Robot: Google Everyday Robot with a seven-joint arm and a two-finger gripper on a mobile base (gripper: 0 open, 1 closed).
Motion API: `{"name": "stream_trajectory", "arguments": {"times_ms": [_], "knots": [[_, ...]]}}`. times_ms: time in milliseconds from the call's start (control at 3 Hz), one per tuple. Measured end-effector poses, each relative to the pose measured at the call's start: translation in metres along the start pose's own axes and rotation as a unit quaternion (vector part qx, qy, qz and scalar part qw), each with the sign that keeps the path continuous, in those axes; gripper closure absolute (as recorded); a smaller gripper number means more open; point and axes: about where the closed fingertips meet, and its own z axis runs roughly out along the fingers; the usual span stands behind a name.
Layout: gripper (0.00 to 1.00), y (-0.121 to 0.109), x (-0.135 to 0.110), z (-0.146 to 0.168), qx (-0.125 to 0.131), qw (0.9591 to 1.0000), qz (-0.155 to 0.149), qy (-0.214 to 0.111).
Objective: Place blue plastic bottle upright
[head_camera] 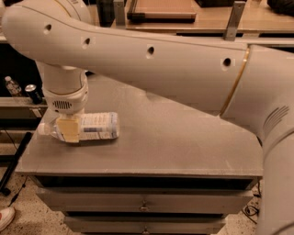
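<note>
The blue plastic bottle (94, 127) lies on its side near the left edge of the grey table (183, 147), its white cap (42, 129) pointing left. It is clear with a pale blue-and-white label. My gripper (69, 130) comes down from the wrist (64, 98) over the bottle's neck end. One cream finger (70, 131) crosses the front of the bottle; the other is hidden behind it. The gripper is shut on the bottle, which still rests on the table.
My large white arm (174, 64) spans the view above the table. Drawers (142, 202) sit under the table top. A small bottle (13, 85) and a dark can (33, 93) stand on a shelf far left. A wooden tray (161, 9) lies behind.
</note>
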Motion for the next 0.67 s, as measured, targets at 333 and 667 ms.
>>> {"name": "stream_trajectory", "arguments": {"times_ms": [333,667], "knots": [[1.0,-0.006,-0.006,-0.013,0.001,0.9996,-0.014,-0.025],[1.0,-0.018,-0.014,-0.043,0.006,0.997,-0.038,-0.067]]}}
